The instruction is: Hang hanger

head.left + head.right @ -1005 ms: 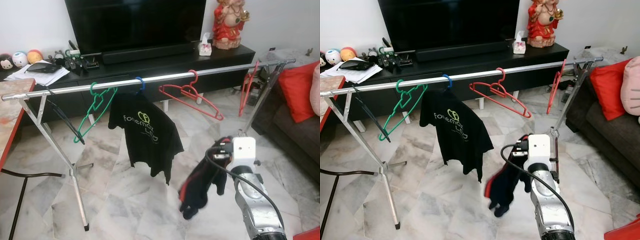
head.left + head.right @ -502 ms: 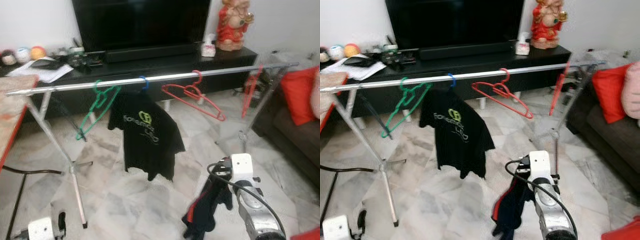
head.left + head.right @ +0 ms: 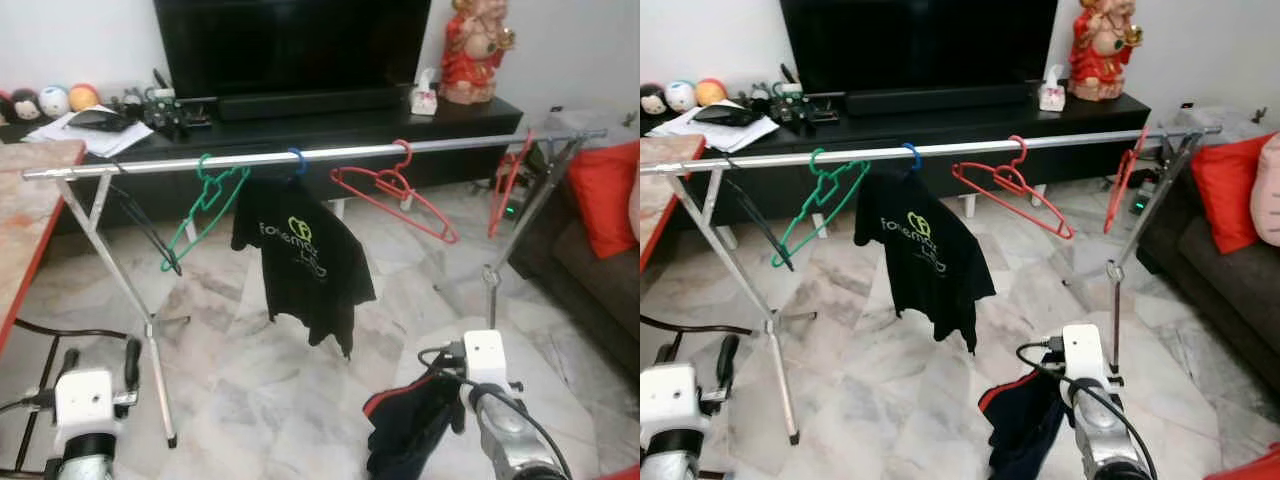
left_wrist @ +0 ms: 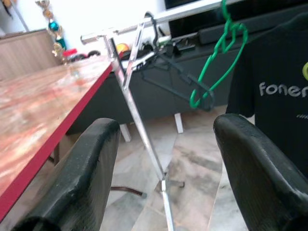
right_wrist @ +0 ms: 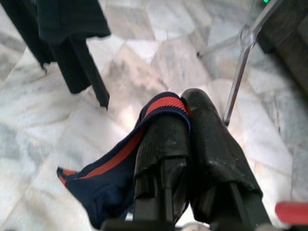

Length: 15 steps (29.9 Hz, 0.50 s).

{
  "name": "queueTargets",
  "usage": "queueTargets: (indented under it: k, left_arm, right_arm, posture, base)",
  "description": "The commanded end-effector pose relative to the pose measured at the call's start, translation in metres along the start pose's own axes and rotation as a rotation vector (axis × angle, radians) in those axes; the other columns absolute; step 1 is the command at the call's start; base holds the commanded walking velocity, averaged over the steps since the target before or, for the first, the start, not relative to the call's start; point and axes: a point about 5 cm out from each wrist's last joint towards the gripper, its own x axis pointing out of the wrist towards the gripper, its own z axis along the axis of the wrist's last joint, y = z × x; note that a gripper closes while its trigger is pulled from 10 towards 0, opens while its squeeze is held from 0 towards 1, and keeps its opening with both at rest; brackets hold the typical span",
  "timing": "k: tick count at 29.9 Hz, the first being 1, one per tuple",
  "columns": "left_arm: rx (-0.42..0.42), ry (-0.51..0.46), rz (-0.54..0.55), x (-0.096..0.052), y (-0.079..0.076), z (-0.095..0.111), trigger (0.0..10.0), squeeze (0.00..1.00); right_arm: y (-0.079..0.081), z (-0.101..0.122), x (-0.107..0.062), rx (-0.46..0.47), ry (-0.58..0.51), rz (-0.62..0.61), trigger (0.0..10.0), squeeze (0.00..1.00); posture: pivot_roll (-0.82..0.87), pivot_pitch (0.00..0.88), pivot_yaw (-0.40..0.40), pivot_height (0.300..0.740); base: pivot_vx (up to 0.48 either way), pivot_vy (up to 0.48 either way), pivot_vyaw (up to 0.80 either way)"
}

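Note:
A silver clothes rail [image 3: 300, 153] spans the room ahead. On it hang a green hanger [image 3: 205, 200], a black T-shirt [image 3: 305, 260] on a blue hanger, a red hanger [image 3: 395, 190] and another red hanger [image 3: 510, 185] at the right end. My right gripper [image 5: 185, 108] is low at the right, below and in front of the rail, shut on a navy garment with red trim [image 3: 405, 425] that droops from it. Whether a hanger is inside the garment is hidden. My left gripper [image 3: 100, 362] is low at the left, open, holding nothing.
Behind the rail stands a black TV cabinet [image 3: 330, 125] with a TV, clutter and a red statue [image 3: 478, 50]. A red-edged table [image 3: 30, 200] is at the left. At the right is a dark sofa with a red cushion [image 3: 610, 185]. The rail's legs [image 3: 150, 330] stand on marble floor.
The camera has shifted slightly. My left gripper has come up into view at the lower left. My right gripper with the garment has sunk lower.

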Motion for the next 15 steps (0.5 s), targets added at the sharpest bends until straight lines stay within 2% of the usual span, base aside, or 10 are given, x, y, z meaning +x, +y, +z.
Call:
queueTargets:
  k: [1,9,12,15]
  left_arm:
    - [0.015,0.014,-0.026,-0.001,-0.004,0.000,10.0,0.00]
    - [0.003,-0.024,-0.118,0.002,-0.027,0.031,10.0,0.00]
    - [0.040,-0.060,-0.173,0.005,-0.036,0.043,10.0,0.00]
    - [0.042,-0.074,-0.183,0.007,-0.038,0.048,10.0,0.00]
  right_arm:
    - [-0.002,0.004,0.001,0.002,-0.019,-0.011,10.0,0.00]
    - [0.000,-0.011,-0.002,0.010,0.031,-0.010,10.0,0.00]
    - [0.000,-0.013,-0.002,0.017,0.038,-0.013,10.0,0.00]
    - [0.000,-0.013,-0.002,0.017,0.039,-0.013,10.0,0.00]
  posture:
    - [-0.03,0.000,-0.026,0.740]
    - [-0.03,0.000,-0.024,0.740]
    - [-0.03,0.000,-0.023,0.740]
    - [-0.02,0.000,-0.025,0.740]
  base:
    - [0.000,0.000,0.00]
    - [0.000,0.000,0.00]
    - [0.000,0.000,0.00]
    - [0.000,0.000,0.00]
